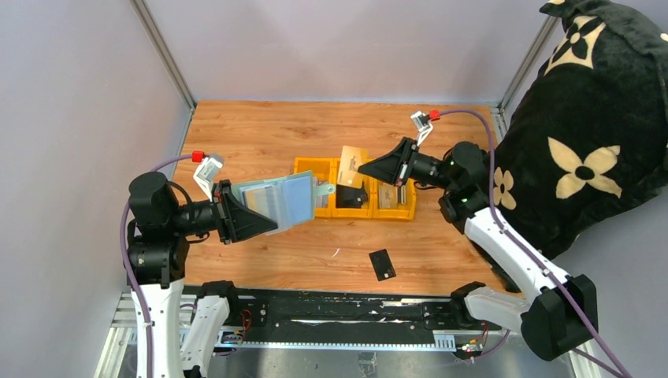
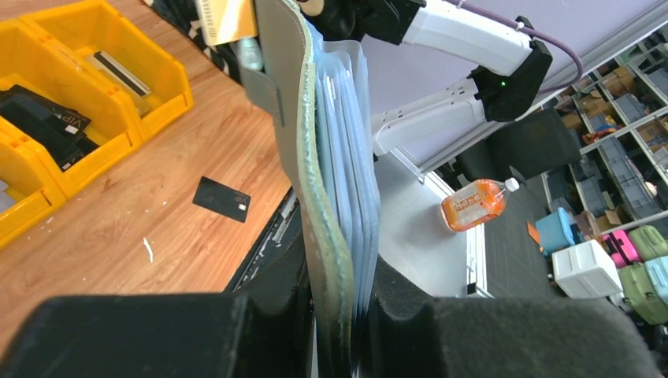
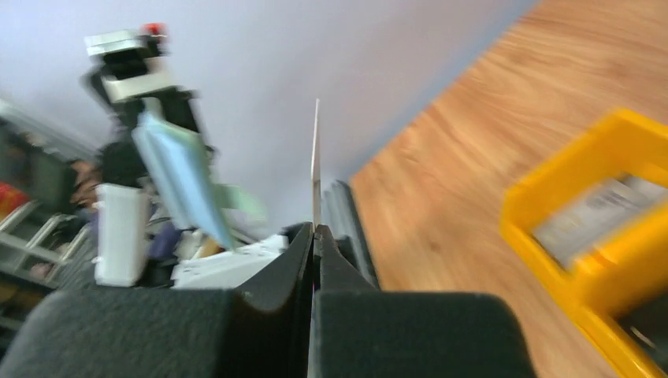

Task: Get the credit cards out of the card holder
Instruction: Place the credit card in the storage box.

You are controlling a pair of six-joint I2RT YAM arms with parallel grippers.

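My left gripper [image 1: 250, 214] is shut on the card holder [image 1: 277, 201], a pale grey-green wallet with bluish pockets, and holds it up above the table's left half. The left wrist view shows the card holder [image 2: 331, 157] edge-on, pinched between the left gripper's [image 2: 340, 315] fingers. My right gripper [image 1: 369, 168] is shut on a thin tan card [image 1: 353, 164], held upright above the yellow bins [image 1: 403, 213]. From the right wrist that card [image 3: 316, 157] is a thin vertical edge rising out of the right gripper [image 3: 315, 236]. One black credit card [image 1: 382, 264] lies flat on the wood near the front edge.
Three joined yellow bins [image 2: 161, 94] stand mid-table; the middle one holds a bulky black item [image 1: 352, 197], the right one a grey card [image 1: 387, 195]. A big black cushion with cream flowers [image 1: 591, 134] fills the right side. Metal frame posts stand at the back corners.
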